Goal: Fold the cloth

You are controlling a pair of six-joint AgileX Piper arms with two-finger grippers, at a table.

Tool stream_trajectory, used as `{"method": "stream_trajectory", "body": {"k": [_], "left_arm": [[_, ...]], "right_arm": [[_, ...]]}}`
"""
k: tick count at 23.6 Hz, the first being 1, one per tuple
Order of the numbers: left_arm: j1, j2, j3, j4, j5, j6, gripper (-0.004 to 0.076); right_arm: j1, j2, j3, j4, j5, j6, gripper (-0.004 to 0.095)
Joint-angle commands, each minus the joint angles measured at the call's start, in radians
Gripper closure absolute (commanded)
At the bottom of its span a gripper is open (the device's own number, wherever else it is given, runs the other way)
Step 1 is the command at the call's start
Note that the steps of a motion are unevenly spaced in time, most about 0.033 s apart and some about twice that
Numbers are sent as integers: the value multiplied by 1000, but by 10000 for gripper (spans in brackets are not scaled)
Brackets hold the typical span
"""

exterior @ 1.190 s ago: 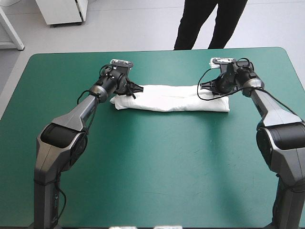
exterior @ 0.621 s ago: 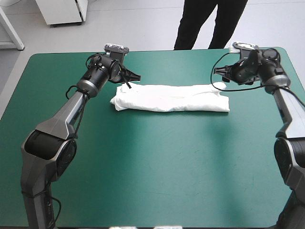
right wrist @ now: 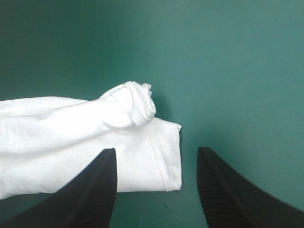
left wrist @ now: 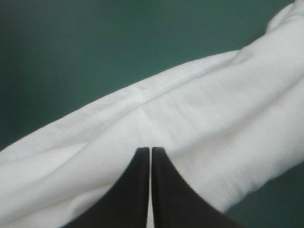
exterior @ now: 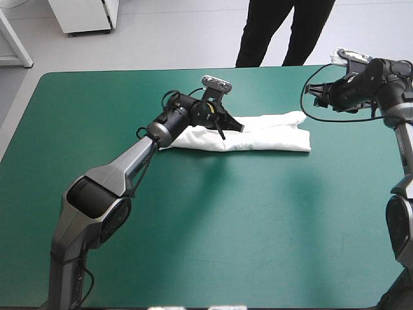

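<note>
The white T-shirt (exterior: pixel 264 137) lies as a long folded strip across the far middle of the teal-green cover. My left gripper (exterior: pixel 240 126) is shut, its black tips meeting in one point (left wrist: pixel 150 150) over the strip's left-middle part, raised clear of the cloth. The left arm hides the strip's left end. My right gripper (exterior: pixel 318 97) is open and raised beyond the strip's right end. In the right wrist view (right wrist: pixel 156 153) that rolled end of the T-shirt (right wrist: pixel 133 107) shows ahead of the spread fingers, with nothing between them.
The table's far edge (exterior: pixel 213 69) runs a short way beyond the T-shirt. The right gripper hangs near the table's far right corner (exterior: pixel 384 68). Teal-green cover (exterior: pixel 232 219) stretches from the strip to the near edge.
Both grippers left the strip's ends and rose. The left gripper then swung right to hover above the strip's left-middle part. The right gripper drew farther right and higher.
</note>
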Motion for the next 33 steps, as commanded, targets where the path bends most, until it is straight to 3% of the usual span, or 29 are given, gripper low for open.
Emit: {"method": "stream_trajectory", "body": {"k": [1, 5, 11, 13, 16, 19, 26, 31, 33], "left_arm": [[-11, -24, -33, -41, -78, 0, 722], [-19, 19, -33, -54, -73, 0, 722], [-27, 64, -33, -92, 35, 0, 734], [-27, 73, -33, -100, 62, 0, 734], [-27, 73, -33, -102, 87, 0, 734], [-27, 73, -33, -104, 89, 0, 734], [-27, 73, -33, -104, 90, 0, 734], [-27, 73, -33, -104, 88, 0, 734], [-27, 73, -33, -104, 90, 0, 734]], "right_arm": [[-8, -57, -31, 21, -35, -22, 426], [-8, -53, -31, 21, -33, -22, 426], [-10, -41, 5, 30, -11, -37, 426], [-27, -13, 54, 111, 12, -90, 405], [-45, 62, 91, 257, 28, -177, 287], [-45, 129, 91, 291, 30, -216, 244], [-45, 219, 91, 307, 7, -229, 246], [-43, 257, 91, 456, 7, -306, 252], [-36, 265, 91, 455, 7, -295, 420]]}}
